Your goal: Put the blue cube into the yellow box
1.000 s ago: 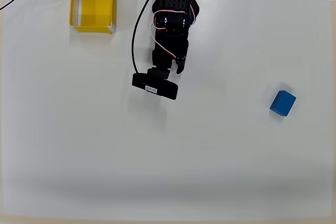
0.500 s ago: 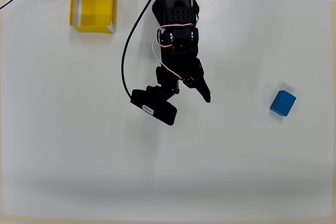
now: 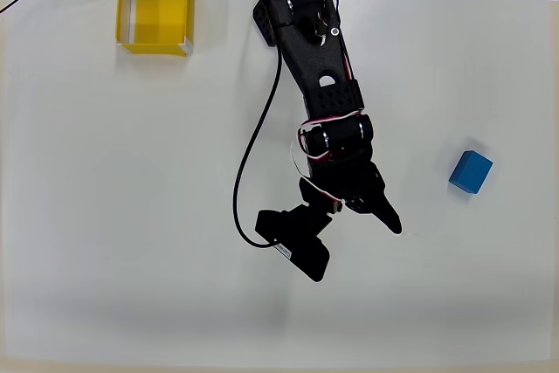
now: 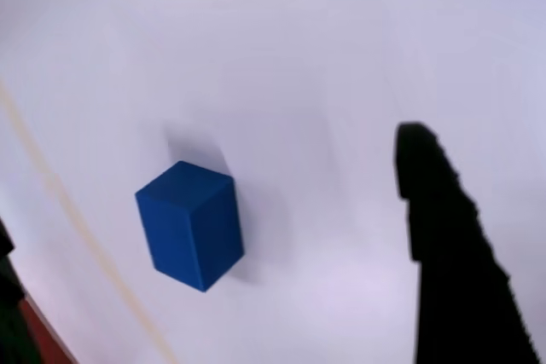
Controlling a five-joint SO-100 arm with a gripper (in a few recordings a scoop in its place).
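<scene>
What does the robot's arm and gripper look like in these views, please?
The arm is matte black, built of blocky segments, with red and white wires looped at the wrist and a black cable trailing beside it. The gripper has pointed black fingers.

Black arm's base running off overhead view's top edge. Black gripper finger [image 4: 452, 262] cut by wrist view's bottom edge; jaw spread not readable. Wrist view blurring slightly.

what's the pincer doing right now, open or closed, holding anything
Pincer: open, holding nothing. The blue cube sits on the white table, off to the right of the pincer in the overhead view, untouched.
</scene>
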